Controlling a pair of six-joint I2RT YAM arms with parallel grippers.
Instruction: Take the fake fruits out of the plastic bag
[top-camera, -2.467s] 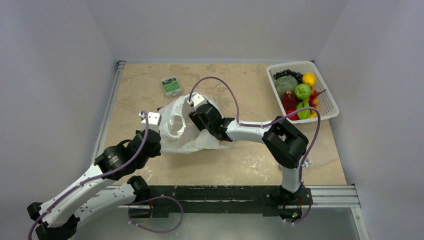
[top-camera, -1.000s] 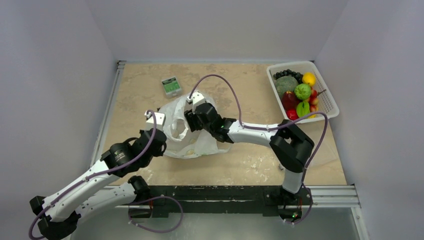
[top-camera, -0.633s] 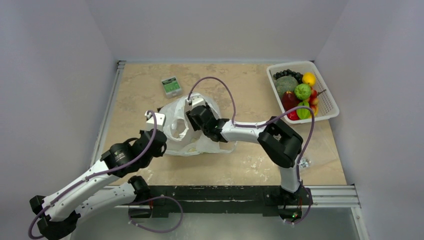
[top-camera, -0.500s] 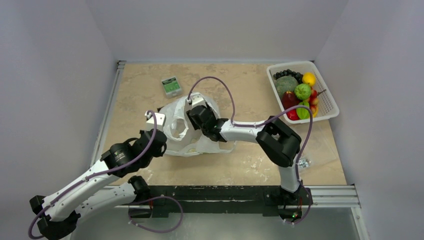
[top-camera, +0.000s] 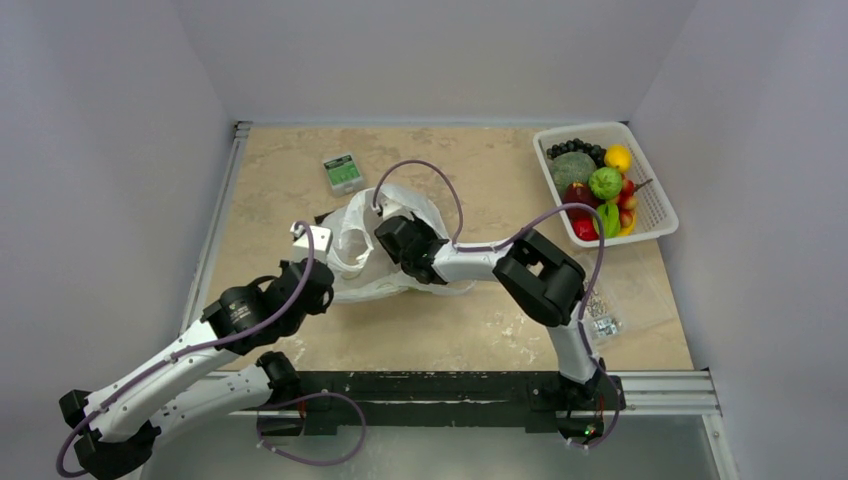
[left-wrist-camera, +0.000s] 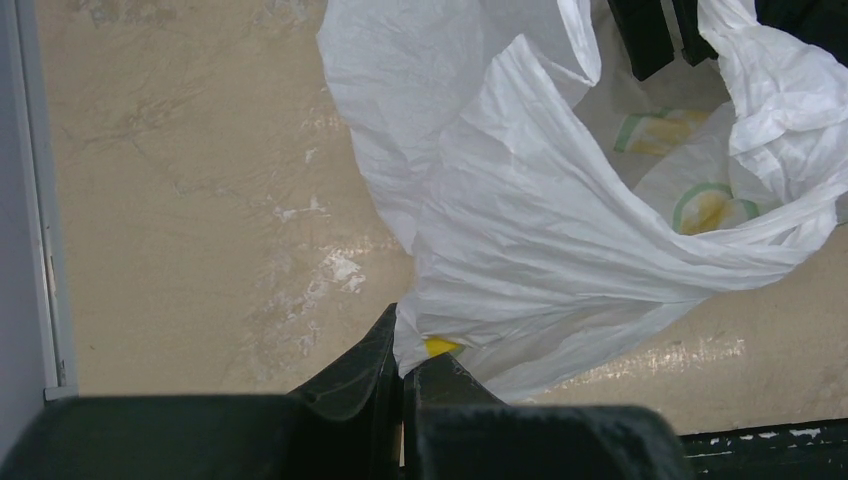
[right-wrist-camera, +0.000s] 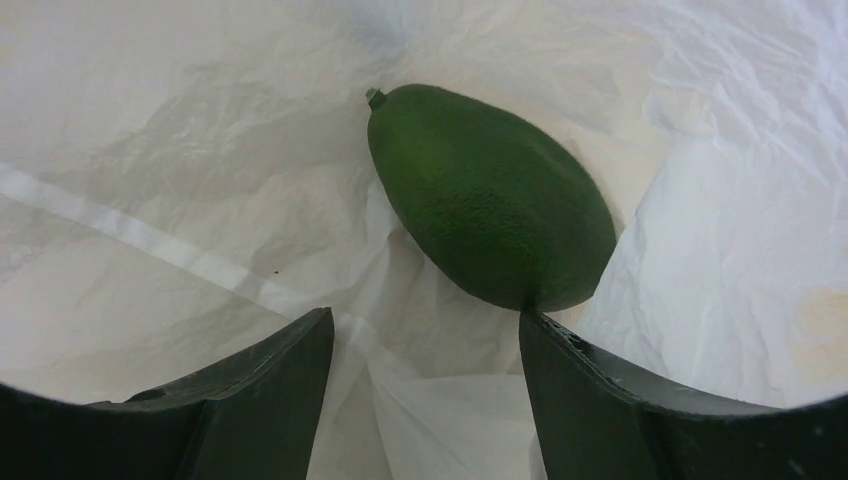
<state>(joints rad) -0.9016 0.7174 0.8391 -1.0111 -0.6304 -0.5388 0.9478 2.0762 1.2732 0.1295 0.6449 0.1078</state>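
Observation:
The white plastic bag (top-camera: 378, 250) lies crumpled in the middle of the table, its mouth open; it also shows in the left wrist view (left-wrist-camera: 560, 210). My left gripper (left-wrist-camera: 405, 350) is shut on the bag's near edge and holds it. My right gripper (right-wrist-camera: 425, 320) is open inside the bag (right-wrist-camera: 180, 180). A dark green fake avocado (right-wrist-camera: 488, 195) lies on the bag's floor just ahead of it, touching the tip of the right finger (right-wrist-camera: 560, 350). In the top view the right gripper (top-camera: 392, 240) is buried in the bag's mouth.
A white basket (top-camera: 650, 215) with several fake fruits stands at the back right. A small green box (top-camera: 343, 172) lies behind the bag. A clear packet of screws (top-camera: 600, 315) lies by the right arm. The left table rail (left-wrist-camera: 40, 200) is close.
My right gripper has pushed deeper into the bag, toward the left and down. The bag has flattened and shifted around it. My left gripper has held its grip on the bag's edge.

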